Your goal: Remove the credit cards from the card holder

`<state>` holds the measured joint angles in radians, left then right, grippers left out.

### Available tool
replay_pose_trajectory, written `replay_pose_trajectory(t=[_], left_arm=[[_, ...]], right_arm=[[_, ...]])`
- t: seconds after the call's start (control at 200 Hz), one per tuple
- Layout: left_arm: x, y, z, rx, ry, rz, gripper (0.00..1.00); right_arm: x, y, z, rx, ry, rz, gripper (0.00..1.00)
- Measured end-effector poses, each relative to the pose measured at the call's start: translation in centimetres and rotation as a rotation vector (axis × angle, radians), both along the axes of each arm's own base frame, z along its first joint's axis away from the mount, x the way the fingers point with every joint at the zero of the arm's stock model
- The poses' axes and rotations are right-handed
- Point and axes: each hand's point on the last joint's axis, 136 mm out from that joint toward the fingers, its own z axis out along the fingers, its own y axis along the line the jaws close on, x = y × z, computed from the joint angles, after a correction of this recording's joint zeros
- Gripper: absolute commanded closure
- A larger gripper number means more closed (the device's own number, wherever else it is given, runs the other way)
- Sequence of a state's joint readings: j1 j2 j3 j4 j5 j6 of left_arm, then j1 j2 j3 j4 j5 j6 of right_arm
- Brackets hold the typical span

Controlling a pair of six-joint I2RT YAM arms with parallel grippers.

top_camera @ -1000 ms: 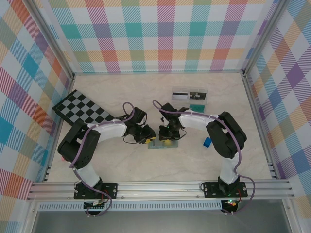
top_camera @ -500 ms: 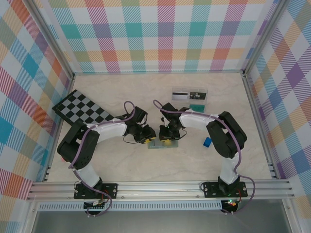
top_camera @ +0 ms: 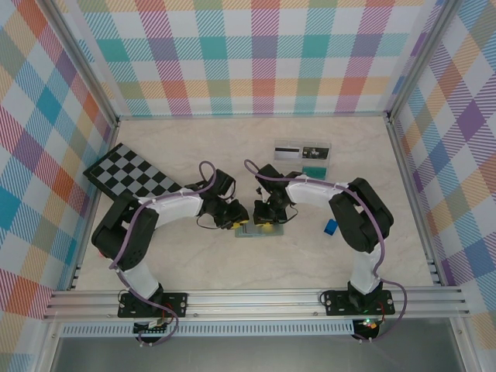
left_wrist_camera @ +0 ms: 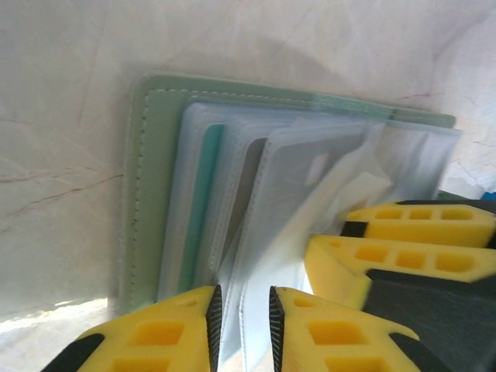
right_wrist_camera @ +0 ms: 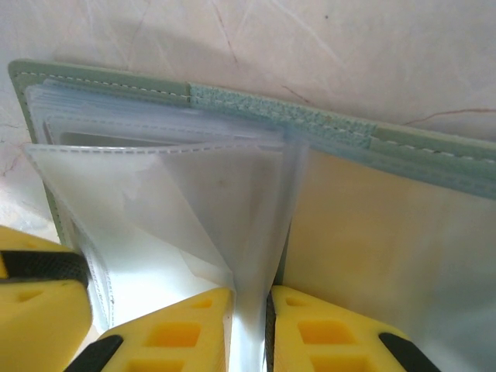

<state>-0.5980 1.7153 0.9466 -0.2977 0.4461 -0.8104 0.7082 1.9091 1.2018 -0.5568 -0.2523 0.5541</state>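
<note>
Checkerboard mat (top_camera: 132, 177) lies flat, well out to the left of the left gripper (top_camera: 237, 218). The left gripper is down on the card holder (top_camera: 260, 231), at its left end.

In the left wrist view we see the yellow pads (left_wrist_camera: 155, 337) a little apart, at the clear sleeves (left_wrist_camera: 240, 310) of the holder. The holder lies open and flat on the table (top_camera: 194, 256), right under and ahead of those fingers. Its sage cover is at the far left and the sleeves fan out to the right of it. A teal-edged card (left_wrist_camera: 203, 201) sits in a sleeve just ahead of the left pad.

Right gripper (top_camera: 268, 216) is just beside the left one, on the holder's right part. Each wrist view catches the other gripper's yellow fingers. In the right wrist view its fingers are pinched tight on a clear sleeve that stands up from the holder's fold. To the right of those fingers a yellowish panel (right_wrist_camera: 372, 248) lies under clear plastic. We cannot tell if it is a card.

Beyond the right gripper, up and to its right, sits a clear tray (top_camera: 328, 145). It holds a white card with black stripe (top_camera: 286, 150) and a dark card (top_camera: 315, 150). A teal-green card (top_camera: 314, 170) lies at the tray's near edge. We cannot tell if it is inside the tray or just in front of it.

Blue block (top_camera: 330, 227) lies on the table to the right of the right gripper, close by the right arm's elbow.
</note>
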Motion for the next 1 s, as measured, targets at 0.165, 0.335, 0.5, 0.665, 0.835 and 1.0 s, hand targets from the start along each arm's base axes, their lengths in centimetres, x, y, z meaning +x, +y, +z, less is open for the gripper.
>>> replay_pose_trajectory(t=[0.165, 0.335, 0.5, 0.665, 0.835, 1.0], left_arm=[[0.0, -0.2, -0.2, -0.001, 0.01, -0.002, 0.73], [0.1, -0.6, -0.2, -0.017, 0.02, -0.01, 0.77], [0.2, -0.7, -0.3, -0.024, 0.021, -0.013, 0.82], [0.1, -0.6, -0.4, -0.019, 0.021, -0.015, 0.99], [0.1, -0.6, -0.2, -0.016, 0.01, -0.026, 1.0], [-0.1, 0.0, -0.2, 0.023, -0.003, -0.04, 1.0]], right_arm=[[0.0, 0.0, 0.0, 0.002, 0.001, 0.0, 0.81], [0.0, 0.1, 0.0, 0.012, 0.005, 0.0, 0.81], [0.0, 0.1, 0.0, 0.019, 0.011, -0.002, 0.8], [0.0, 0.0, 0.0, 0.019, 0.011, -0.003, 0.77], [-0.3, -0.1, 0.4, 0.034, -0.001, -0.014, 0.68], [-1.2, -0.2, 1.7, 0.063, -0.013, -0.021, 0.58]])
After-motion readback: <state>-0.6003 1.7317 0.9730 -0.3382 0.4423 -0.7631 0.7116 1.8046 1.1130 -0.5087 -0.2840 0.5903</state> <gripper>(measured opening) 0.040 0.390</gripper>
